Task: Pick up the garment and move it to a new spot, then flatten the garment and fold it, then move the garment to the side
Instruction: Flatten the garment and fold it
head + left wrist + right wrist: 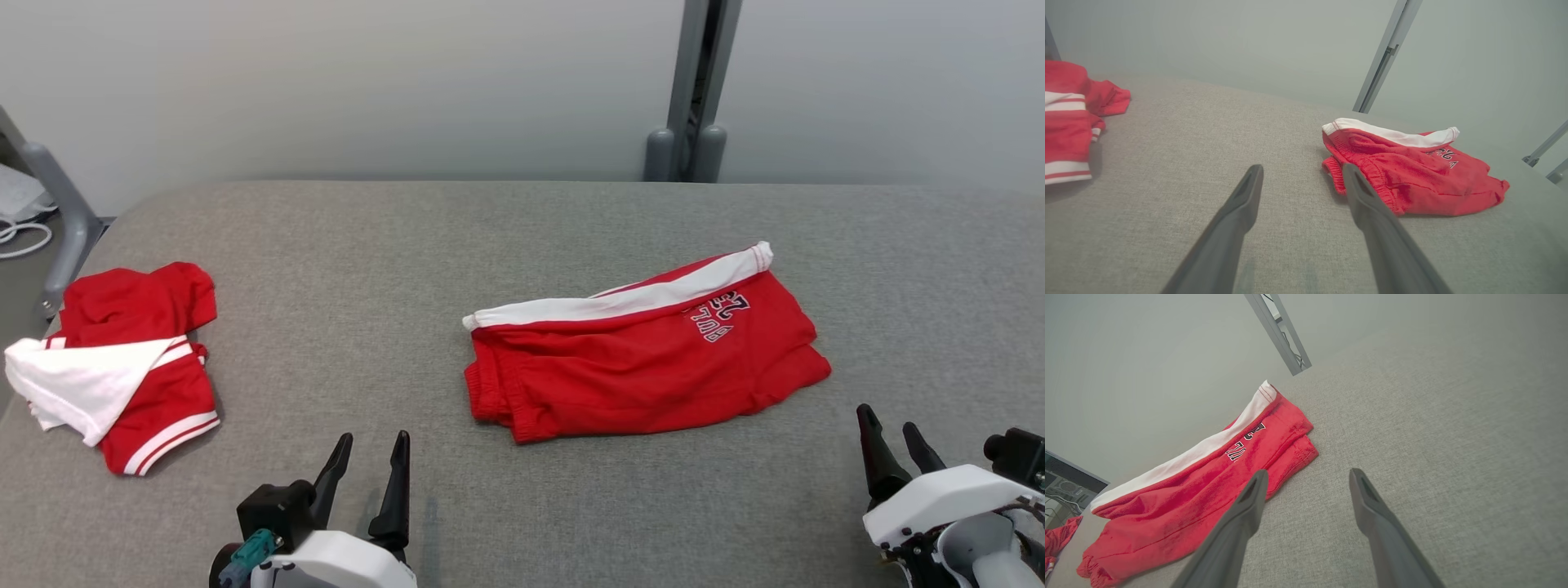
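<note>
Folded red garment (645, 359) with white side stripe, flat near middle of grey bench (522, 229), touched by nothing. Closer to the robot, apart from the cloth: left gripper (374, 437) and right gripper (887, 418), both spread wide, nothing held. At far left edge, crumpled red-and-white clothing (131, 359).

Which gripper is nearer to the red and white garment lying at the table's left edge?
Left. The left gripper hovers just right of the red and white garment; the right gripper sits far across, beyond the red shorts.
</note>
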Tool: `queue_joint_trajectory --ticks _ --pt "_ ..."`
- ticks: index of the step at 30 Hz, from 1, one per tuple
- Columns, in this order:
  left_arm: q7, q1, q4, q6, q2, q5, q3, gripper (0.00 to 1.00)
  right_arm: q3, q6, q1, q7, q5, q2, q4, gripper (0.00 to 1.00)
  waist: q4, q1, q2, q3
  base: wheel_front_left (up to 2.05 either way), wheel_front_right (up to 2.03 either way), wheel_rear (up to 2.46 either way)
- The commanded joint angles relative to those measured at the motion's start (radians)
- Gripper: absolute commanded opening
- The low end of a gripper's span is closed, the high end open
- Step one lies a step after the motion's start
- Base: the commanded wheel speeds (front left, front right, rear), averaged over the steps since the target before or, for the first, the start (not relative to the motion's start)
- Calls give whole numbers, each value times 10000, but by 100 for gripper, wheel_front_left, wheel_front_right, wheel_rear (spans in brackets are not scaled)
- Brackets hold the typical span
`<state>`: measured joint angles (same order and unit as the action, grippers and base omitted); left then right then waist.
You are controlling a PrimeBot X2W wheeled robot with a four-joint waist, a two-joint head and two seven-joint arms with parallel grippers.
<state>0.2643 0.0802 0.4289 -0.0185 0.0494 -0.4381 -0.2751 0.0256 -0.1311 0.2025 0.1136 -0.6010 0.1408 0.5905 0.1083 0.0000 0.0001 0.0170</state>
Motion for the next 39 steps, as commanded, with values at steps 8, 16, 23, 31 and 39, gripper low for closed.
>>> queue_joint_trajectory --ticks 8,16,23,31,39 --pt "15 458 16 107 31 41 -140 100 -763 5 1333 -1239 -1499 24 1815 100 1042 0 -1 659 0 0 0" --pt "16 834 -93 79 31 -145 -368 100 -1351 5 2589 -2297 -2880 123 3123 100 1665 0 -1 1264 0 0 0" --pt "17 1029 -186 16 30 -203 -572 100 -1262 7 3211 -2665 -3249 250 3669 100 1923 0 -1 1529 0 0 0" --pt "16 1178 -281 -70 30 -391 -673 100 -1271 7 3865 -2699 -3536 366 4405 100 2206 0 -1 1778 0 0 0" --pt "16 1153 -240 -119 31 -450 -598 100 -1109 7 3823 -1770 -3433 553 4539 0 2225 0 -1 1698 0 0 0"
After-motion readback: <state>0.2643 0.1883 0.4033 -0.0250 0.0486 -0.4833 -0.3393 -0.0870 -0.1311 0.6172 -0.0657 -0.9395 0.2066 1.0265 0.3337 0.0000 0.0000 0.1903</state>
